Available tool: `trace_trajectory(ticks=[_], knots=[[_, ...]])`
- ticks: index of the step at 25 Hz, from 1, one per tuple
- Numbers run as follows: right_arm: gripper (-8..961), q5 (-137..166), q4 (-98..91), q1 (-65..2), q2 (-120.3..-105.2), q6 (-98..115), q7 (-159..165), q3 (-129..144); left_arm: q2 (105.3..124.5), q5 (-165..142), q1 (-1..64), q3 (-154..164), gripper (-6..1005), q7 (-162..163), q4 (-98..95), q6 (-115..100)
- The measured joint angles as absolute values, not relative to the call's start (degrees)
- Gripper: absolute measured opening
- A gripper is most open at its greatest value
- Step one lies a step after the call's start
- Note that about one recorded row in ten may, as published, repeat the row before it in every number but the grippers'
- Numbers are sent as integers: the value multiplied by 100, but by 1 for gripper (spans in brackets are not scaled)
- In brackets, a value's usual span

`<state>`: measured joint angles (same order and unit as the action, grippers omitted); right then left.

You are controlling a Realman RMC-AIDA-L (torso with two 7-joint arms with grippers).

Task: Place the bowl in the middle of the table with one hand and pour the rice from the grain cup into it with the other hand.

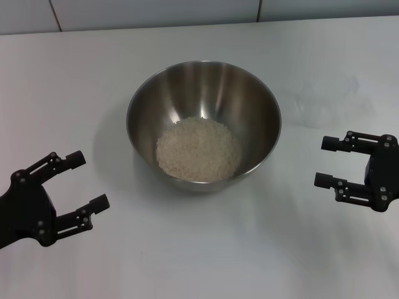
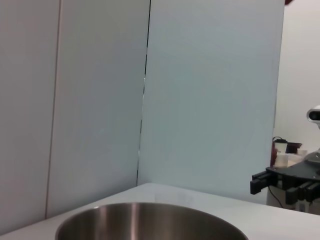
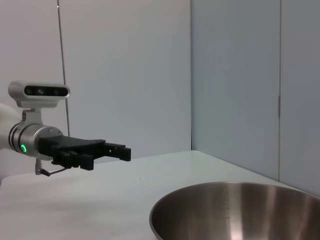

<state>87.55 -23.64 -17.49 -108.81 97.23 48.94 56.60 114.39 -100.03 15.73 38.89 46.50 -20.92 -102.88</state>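
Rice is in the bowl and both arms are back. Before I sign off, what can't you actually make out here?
- Grain cup: only a faint clear shape on the table behind the right gripper in the head view; whether any rice is left in it cannot be told.
- Rice: both wrist views are too low; the bowl wall hides it.
- Left gripper: its arm is cut off by the head view's edge.

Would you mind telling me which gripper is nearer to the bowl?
The right gripper, open beside the bowl's right rim; the left gripper, also open, sits farther off its left side, nearer the robot.
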Motion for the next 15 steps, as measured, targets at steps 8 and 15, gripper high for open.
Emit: trace_trajectory(ticks=[8, 15], knots=[[647, 8750, -2373, -1749, -10890, 9734, 4881, 5660, 11438, -10047, 1552, 3893, 870, 4650, -2092, -10279], [647, 8754, -2373, -1744, -10890, 9722, 4878, 5660, 11442, -10063, 1557, 3894, 870, 4649, -2092, -10274]])
